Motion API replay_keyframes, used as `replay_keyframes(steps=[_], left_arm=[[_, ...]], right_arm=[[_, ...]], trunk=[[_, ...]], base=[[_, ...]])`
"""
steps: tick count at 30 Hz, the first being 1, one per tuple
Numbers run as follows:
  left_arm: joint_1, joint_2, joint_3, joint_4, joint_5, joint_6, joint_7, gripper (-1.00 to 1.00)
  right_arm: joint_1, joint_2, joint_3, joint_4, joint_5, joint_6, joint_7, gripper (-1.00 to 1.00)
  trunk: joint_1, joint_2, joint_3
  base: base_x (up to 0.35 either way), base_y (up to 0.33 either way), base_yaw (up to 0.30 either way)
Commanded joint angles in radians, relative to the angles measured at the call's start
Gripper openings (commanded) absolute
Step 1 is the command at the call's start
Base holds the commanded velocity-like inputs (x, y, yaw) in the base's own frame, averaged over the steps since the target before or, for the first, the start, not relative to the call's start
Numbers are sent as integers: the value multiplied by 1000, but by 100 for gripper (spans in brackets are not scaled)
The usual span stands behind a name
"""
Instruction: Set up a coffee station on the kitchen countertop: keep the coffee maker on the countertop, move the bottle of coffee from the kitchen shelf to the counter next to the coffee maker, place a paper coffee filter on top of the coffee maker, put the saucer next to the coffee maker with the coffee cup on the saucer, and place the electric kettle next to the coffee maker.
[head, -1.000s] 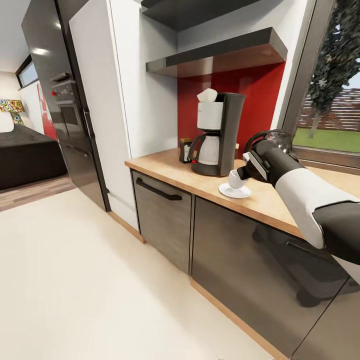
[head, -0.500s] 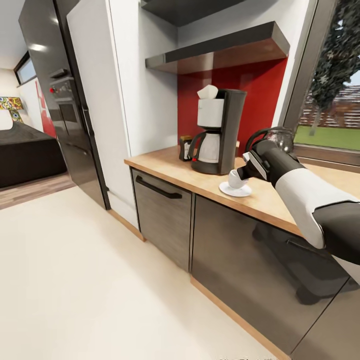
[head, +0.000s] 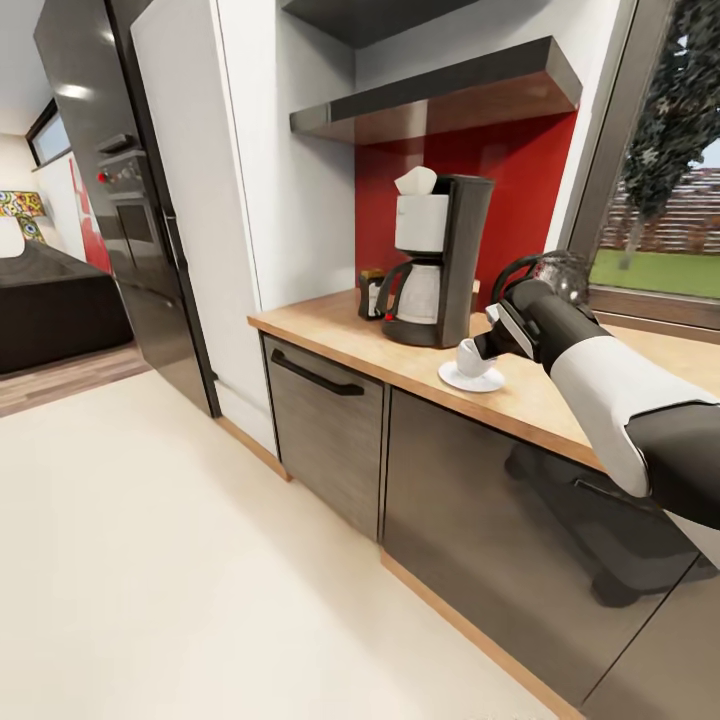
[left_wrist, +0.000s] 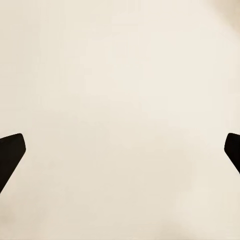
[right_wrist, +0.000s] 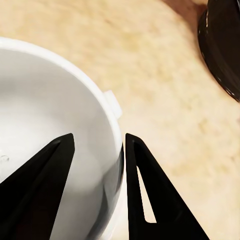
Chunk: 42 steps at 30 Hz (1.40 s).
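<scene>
Since a second earlier the whole head view had drifted slightly, so the camera had shifted; the right arm, the coffee cup and the saucer kept their places relative to one another.

At the far left stood a tall dark glossy cabinet (head: 120, 200), then a white wall panel (head: 200, 180), above a pale cream floor (head: 200, 560). The left jaws (left_wrist: 120, 150) hung over that bare floor, the two dark fingertips (left_wrist: 11, 152) set wide apart with nothing between them.

Further right, the kitchen shelf (head: 440, 95) ran above the wood-grain surface (head: 330, 335). On it the bottle of coffee (head: 371, 294) stood just beside the coffee maker (head: 437, 262), which carried the paper coffee filter (head: 415, 183) on its top. Near the machine's base lay the saucer (head: 470, 378) with the coffee cup (head: 470, 356) on it.

The right jaws (right_wrist: 97, 185) were pinched on the cup's wall, one finger inside the rim and one outside. Behind the right forearm the electric kettle (head: 560, 272) showed partly, by the window (head: 660, 200).
</scene>
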Motion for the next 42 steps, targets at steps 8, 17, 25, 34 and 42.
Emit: replay_keyframes(steps=[8, 17, 25, 34, 42], left_arm=[[0, 0, 2, -1, 11, 2, -9, 100], [0, 0, 2, -1, 11, 2, -9, 100], [0, 0, 2, -1, 11, 2, -9, 100], [0, 0, 2, -2, 11, 2, -9, 100], [0, 0, 2, -2, 11, 2, -9, 100]], right_arm=[[1, -1, 6, -1, 5, 4, 11, -100], [0, -2, 6, -1, 5, 4, 11, 100], [0, -3, 6, -1, 5, 4, 11, 100], [0, -3, 4, -1, 5, 4, 11, 100], [0, -3, 4, -2, 5, 4, 11, 100]], trunk=[[0, 0, -2], [0, 0, -2], [0, 0, -2], [0, 0, -1], [0, 0, 9]], base=[[0, 0, 0], [0, 0, 0], [0, 0, 0], [0, 0, 0], [0, 0, 0]])
